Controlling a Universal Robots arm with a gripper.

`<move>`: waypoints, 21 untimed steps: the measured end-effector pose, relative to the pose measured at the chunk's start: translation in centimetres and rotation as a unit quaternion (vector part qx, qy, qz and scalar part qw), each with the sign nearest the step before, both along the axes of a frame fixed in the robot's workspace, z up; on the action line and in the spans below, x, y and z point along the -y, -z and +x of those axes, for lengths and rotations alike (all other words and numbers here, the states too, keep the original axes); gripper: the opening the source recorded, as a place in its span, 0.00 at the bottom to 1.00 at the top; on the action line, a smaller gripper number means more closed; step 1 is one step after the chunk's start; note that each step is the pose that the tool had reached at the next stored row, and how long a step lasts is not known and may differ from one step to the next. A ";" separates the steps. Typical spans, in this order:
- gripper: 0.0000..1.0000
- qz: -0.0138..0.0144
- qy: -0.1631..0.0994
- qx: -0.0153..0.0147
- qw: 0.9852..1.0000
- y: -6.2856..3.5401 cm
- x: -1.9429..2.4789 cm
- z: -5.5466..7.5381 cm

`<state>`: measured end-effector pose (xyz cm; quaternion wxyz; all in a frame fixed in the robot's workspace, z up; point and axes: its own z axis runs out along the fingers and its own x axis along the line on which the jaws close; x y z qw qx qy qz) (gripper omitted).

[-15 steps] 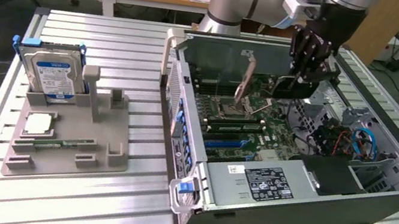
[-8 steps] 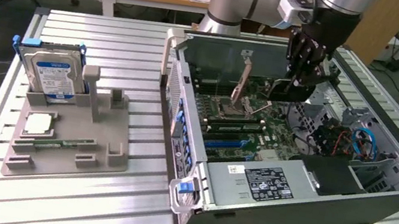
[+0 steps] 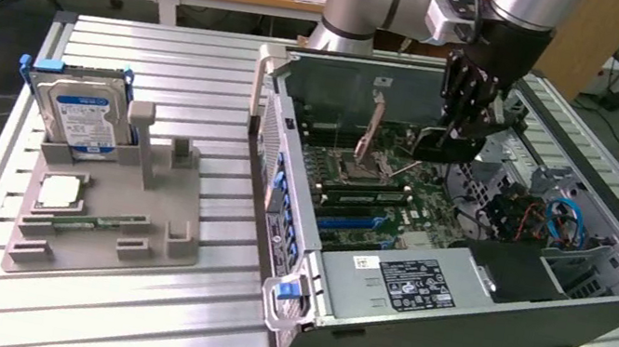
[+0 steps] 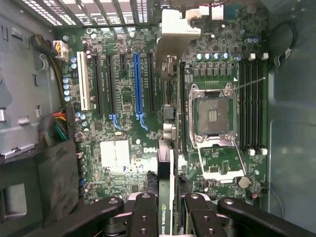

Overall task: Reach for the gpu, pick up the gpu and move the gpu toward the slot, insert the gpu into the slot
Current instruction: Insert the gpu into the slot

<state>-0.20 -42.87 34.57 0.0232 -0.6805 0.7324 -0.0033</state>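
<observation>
My gripper (image 3: 459,128) hangs inside the open computer case (image 3: 286,160), above the motherboard (image 3: 388,196). It is shut on the gpu (image 3: 444,147), which it holds upright by its top edge. In the wrist view the gpu (image 4: 168,148) appears edge-on between the black fingers (image 4: 144,212), and its silver end bracket (image 4: 177,29) points toward the case's rear wall. The gripper (image 4: 168,205) carries the card above the board, between the CPU socket (image 4: 213,116) and the row of expansion slots. The long blue slot (image 4: 138,84) lies a little to one side of the card's edge. That blue slot (image 3: 349,222) is bare.
A grey fixture (image 3: 107,215) on the exterior view's left holds a blue-labelled hard drive (image 3: 82,117), a CPU chip (image 3: 61,191) and a slim memory stick (image 3: 98,221). Inside the case are the power supply (image 3: 417,284), coloured cables (image 3: 535,216) and memory slots (image 4: 253,103).
</observation>
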 end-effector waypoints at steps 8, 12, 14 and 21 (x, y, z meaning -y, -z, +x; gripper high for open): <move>0.25 -0.002 0.002 -0.009 1.000 0.80 0.14 -0.3; 0.25 -0.003 0.003 -0.013 1.000 1.23 0.30 -0.3; 0.25 -0.003 0.003 -0.016 1.000 1.52 0.31 -0.4; 0.25 -0.003 0.003 -0.017 1.000 2.70 0.34 -0.3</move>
